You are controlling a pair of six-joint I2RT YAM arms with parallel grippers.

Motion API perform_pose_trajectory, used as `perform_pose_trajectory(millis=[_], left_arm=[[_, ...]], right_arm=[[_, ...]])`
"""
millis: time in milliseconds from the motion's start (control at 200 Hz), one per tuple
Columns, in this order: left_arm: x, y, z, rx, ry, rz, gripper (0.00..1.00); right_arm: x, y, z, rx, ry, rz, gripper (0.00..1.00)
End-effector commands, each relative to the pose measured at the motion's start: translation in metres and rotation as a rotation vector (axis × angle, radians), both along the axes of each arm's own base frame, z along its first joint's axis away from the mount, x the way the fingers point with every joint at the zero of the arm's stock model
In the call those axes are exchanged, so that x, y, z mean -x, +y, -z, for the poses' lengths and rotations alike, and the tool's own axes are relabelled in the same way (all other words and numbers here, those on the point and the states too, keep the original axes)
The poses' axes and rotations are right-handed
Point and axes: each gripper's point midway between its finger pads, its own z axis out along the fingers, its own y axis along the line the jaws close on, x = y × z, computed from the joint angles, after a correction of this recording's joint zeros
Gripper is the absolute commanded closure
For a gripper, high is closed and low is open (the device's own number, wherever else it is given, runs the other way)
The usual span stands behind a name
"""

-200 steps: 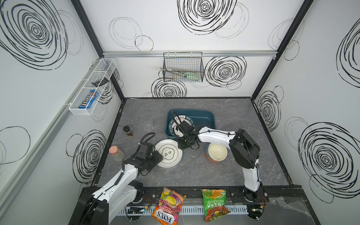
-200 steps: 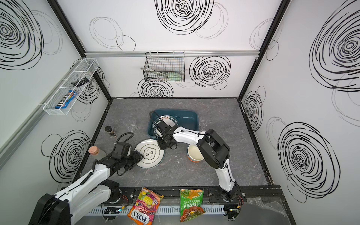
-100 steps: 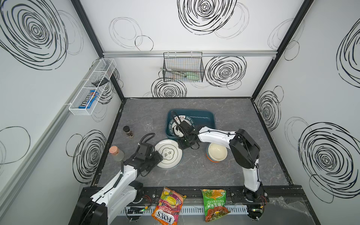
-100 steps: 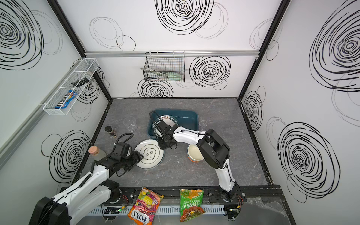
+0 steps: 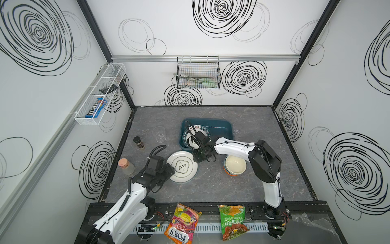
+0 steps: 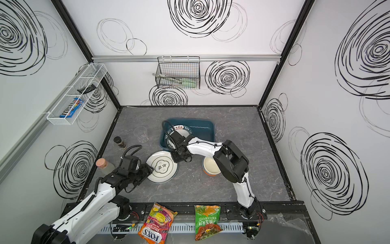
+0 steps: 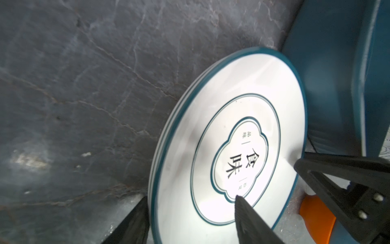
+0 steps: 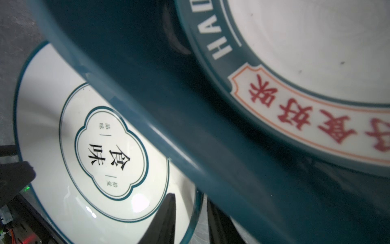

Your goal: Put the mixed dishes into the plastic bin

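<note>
**2 stacked plates on the table [image 5: 211, 186], 1 in the bin [image 5: 222, 130]**

2 snack bags lie at the front edge: a FOX'S bag [image 5: 182, 224] and a green bag [image 5: 232, 220]. Just beyond, the left gripper [image 5: 171, 170] meets the top plate's near-left rim. In the left wrist view its jaws stand well apart, 1 finger [image 7: 135, 221] outside the rim and 1 finger [image 7: 249, 217] over the white face: open, not clamped. The plate, white with a quatrefoil mark, lies just beside the bin's near wall. At its far-right rim sits the right gripper [image 5: 199, 158]. The right wrist view shows a narrow gap, 1 finger [image 8: 166, 217] on the face and 1 finger [image 8: 217, 226] outside the rim, and I cannot tell whether they pinch it. Right of the plate stands a stack of bowls [image 5: 234, 165], cream on top, an orange rim below. Along the left side sit a cork jar [image 5: 126, 166], then a spice jar [image 5: 138, 142], then a clear cup [image 5: 159, 134] near the bin. The lettered plate [image 5: 202, 129] rests in the bin's left half. A wire basket [image 5: 198, 72] hangs on the back wall.
</note>
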Motion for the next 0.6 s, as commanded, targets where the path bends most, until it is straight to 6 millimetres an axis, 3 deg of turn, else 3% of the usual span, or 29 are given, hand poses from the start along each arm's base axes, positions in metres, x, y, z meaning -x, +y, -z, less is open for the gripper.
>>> perform_pose_trajectory(millis=[0,175,595], left_arm=[[-0.008,-0.005,-0.007,0.031,-0.049,0.003,0.35],[-0.007,-0.006,-0.003,0.033,-0.033,0.010,0.35],[-0.006,-0.008,0.001,0.039,-0.026,0.017,0.42]], right_arm=[[0.003,0.003,-0.006,-0.001,0.005,-0.014,0.70],[0.007,0.009,-0.004,-0.005,0.013,-0.027,0.69],[0.012,0.016,0.001,0.000,0.026,-0.053,0.81]])
